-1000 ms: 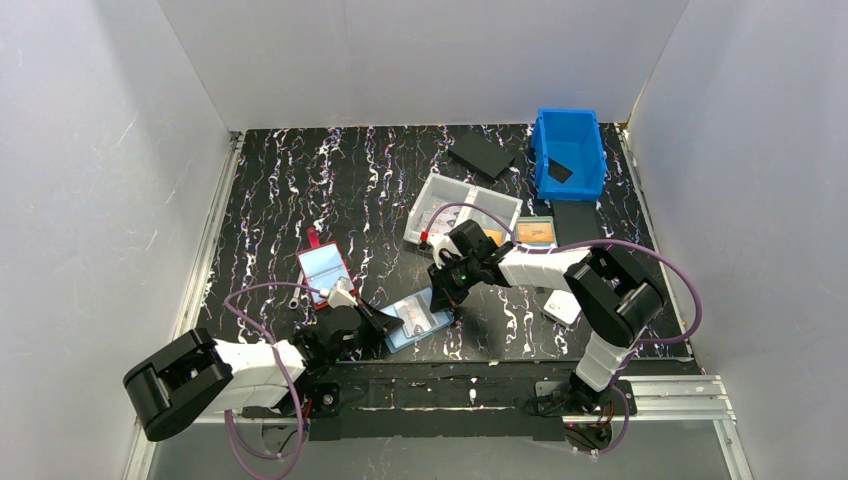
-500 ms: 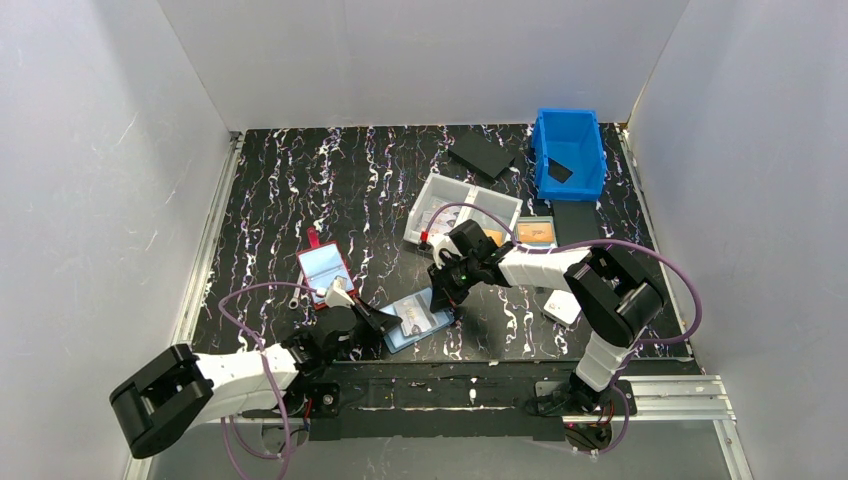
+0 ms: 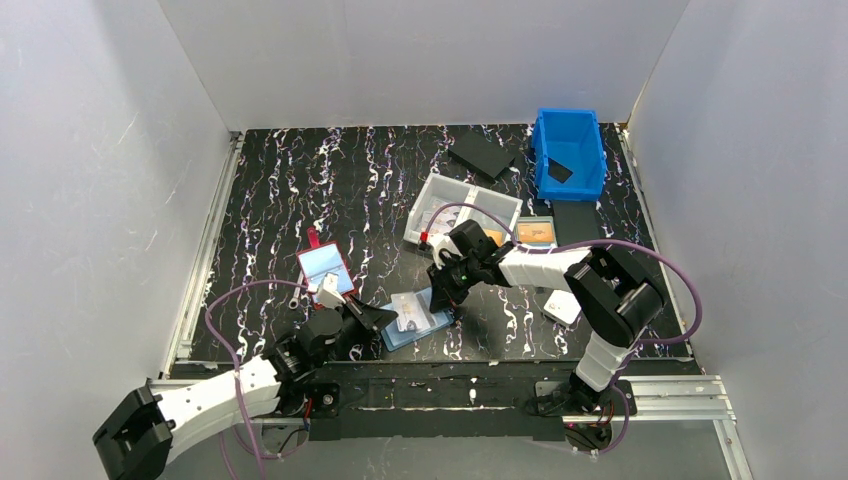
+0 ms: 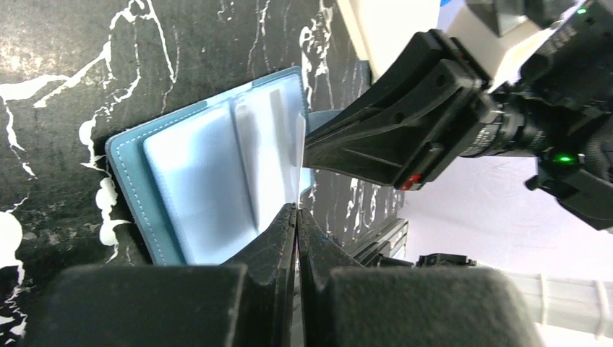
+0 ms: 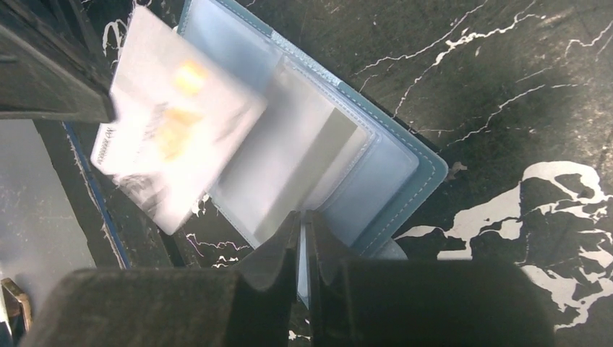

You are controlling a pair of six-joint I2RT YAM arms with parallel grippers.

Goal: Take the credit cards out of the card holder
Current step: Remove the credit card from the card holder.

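Note:
The light-blue card holder (image 3: 425,328) lies open on the black table near the front edge, between both arms. My right gripper (image 5: 302,217) is shut on the holder's near edge, with a pale sheet of it pinched between the fingers. A credit card (image 5: 173,116), pale with yellow print and blurred, is held clear of its pocket, at the upper left. My left gripper (image 4: 296,213) is shut on that card, which shows edge-on as a thin white line (image 4: 298,159). From above, the left gripper (image 3: 388,318) is at the holder's left side and the right gripper (image 3: 447,303) at its right.
A red-edged holder (image 3: 324,265) lies left of the work spot. Behind it are a clear tray (image 3: 462,205), a teal holder with an orange card (image 3: 536,233), a blue bin (image 3: 570,150) and a black flat piece (image 3: 482,155). A small white object (image 3: 562,305) lies at the right.
My left arm has lifted, and the card in its grip has slid out of the holder. The right arm has held its place on the holder.

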